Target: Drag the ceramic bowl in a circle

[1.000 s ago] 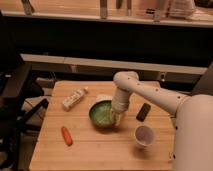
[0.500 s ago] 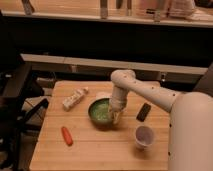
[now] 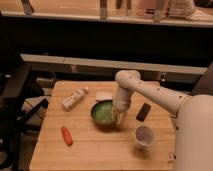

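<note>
The gripper (image 3: 119, 116) is set at the bowl (image 3: 105, 113) rim; its grasp cannot be told. How much of the circle remains cannot be judged.

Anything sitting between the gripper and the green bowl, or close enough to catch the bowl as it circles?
Nothing separates them: the gripper is already down at the ceramic bowl's right rim. On the circle, the black object at right and the white object just behind the bowl sit closest and might get bumped.

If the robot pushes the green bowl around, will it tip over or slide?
The bowl looks wide and shallow, so it will probably slide on the table, not tip. Its glossy surface could slip from the gripper at its right rim. Being ceramic, it is likely stiff and breakable.
</note>
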Tool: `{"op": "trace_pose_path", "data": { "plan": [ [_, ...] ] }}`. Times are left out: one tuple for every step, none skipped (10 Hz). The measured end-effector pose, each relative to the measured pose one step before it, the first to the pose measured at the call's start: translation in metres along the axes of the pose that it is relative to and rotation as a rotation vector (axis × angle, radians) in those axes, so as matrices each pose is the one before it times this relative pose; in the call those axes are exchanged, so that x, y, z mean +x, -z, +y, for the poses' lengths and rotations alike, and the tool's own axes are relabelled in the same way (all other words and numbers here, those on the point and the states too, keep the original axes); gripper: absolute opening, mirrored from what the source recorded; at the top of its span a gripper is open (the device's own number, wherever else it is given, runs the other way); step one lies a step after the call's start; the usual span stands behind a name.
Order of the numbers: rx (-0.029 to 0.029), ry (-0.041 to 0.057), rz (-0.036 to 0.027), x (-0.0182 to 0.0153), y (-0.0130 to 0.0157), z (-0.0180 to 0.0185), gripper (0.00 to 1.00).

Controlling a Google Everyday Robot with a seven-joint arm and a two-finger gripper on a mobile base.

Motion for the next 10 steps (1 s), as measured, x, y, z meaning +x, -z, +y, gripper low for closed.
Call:
{"op": "trace_pose_path", "data": {
  "plan": [
    [0.00326, -0.00365, -0.00037, -0.00136, -0.00218, 0.00096, 0.0],
    [-0.00342, 0.00439, 0.001, 0.00397, -0.00019, 0.00247, 0.0],
    [-0.00542, 0.00821, 0.00149, -0.00053, 0.00068, -0.00165, 0.0],
    [-0.00521, 0.00937, 0.00199, -0.00335, 0.00059, -0.00441, 0.0],
    [-0.00447, 0.01005, 0.00111, -0.00493, -0.00099, -0.00417, 0.0],
    [-0.00252, 0.0017, 0.00179, -0.00079, -0.0005, 0.0008, 0.0],
    [-0.00047, 0.00035, 0.00123, 0.00021, 0.00079, -0.0008, 0.0],
    [-0.0042, 0.0036, 0.00122, -0.00109, -0.00055, -0.00238, 0.0],
    [-0.00014, 0.0036, -0.00166, -0.00164, -0.00065, -0.00147, 0.0],
    [0.00416, -0.00241, -0.00044, 0.00054, 0.00052, 0.00261, 0.0]
  ]
}}
